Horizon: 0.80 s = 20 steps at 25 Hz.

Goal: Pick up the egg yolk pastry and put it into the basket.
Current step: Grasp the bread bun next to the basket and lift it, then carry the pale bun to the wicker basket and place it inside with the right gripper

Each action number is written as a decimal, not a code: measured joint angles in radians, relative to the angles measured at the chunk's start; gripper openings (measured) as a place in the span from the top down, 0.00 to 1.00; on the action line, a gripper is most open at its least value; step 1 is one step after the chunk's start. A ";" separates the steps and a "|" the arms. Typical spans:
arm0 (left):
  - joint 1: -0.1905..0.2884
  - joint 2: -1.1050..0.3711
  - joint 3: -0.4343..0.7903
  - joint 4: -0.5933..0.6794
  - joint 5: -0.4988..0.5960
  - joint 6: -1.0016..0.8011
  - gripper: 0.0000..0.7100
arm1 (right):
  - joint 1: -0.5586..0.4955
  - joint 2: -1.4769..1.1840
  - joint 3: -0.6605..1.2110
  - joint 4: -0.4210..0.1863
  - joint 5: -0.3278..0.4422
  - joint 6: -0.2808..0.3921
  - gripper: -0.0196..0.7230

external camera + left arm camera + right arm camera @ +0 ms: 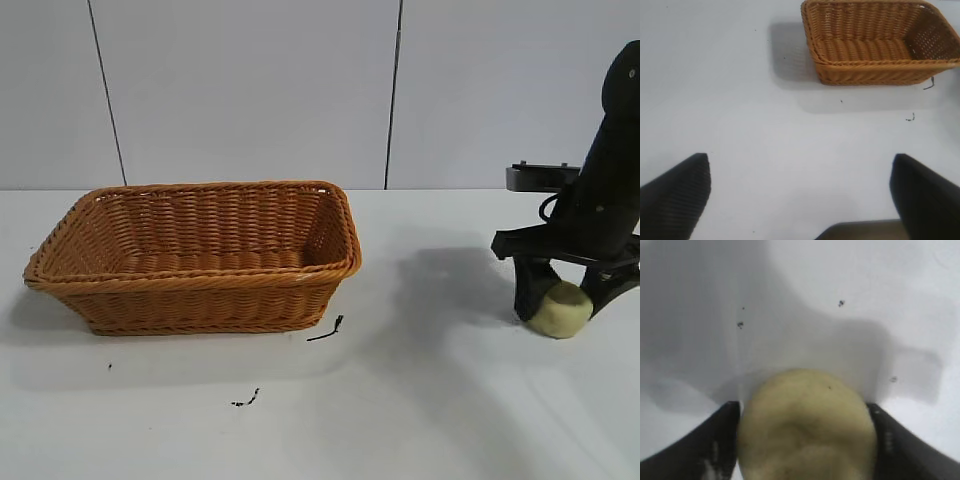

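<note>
The right gripper (560, 308) stands at the right side of the white table (420, 400), pointing straight down, with its black fingers (533, 292) on either side of the egg yolk pastry (560, 310). In the exterior view the pale yellow-green lump sits on the tabletop between the two fingertips, and both fingers meet its sides. The right wrist view shows the same grip from above: the egg yolk pastry (806, 425) fills the gap between the two dark fingers (715, 440), each pressed against its flank, with a shallow dent visible on its top. The jaws are therefore pinching the pastry, which appears to rest on the table surface.

The basket (195, 300) lies well apart from the pastry, toward the left half of the table in the exterior view. It is a rectangular orange-brown wicker basket with flared sides and a braided rim, standing upright. Nothing shows inside it. Just beside its near right corner lies a small black scrap (327, 331), and another dark scrap (247, 400) lies nearer the camera.

The left gripper (800, 195) appears only in the left wrist view, held above bare table with its two ribbed black fingers (680, 195) spread wide and nothing between them. The basket (880, 70) shows farther off in that view.
</note>
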 joint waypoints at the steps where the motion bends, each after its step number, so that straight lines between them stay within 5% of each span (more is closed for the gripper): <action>1: 0.000 0.000 0.000 0.000 0.000 0.000 0.02 | 0.000 -0.001 0.000 0.000 0.001 0.000 0.59; 6: 0.000 0.000 0.000 0.000 0.000 0.000 0.02 | 0.000 -0.062 -0.009 0.001 0.022 -0.001 0.67; 15: 0.000 0.000 0.000 0.000 0.000 0.000 0.02 | 0.000 -0.192 -0.295 0.001 0.308 -0.004 0.67; 20: 0.000 0.000 0.000 0.000 0.000 0.000 0.02 | 0.026 -0.190 -0.414 0.012 0.375 0.002 0.67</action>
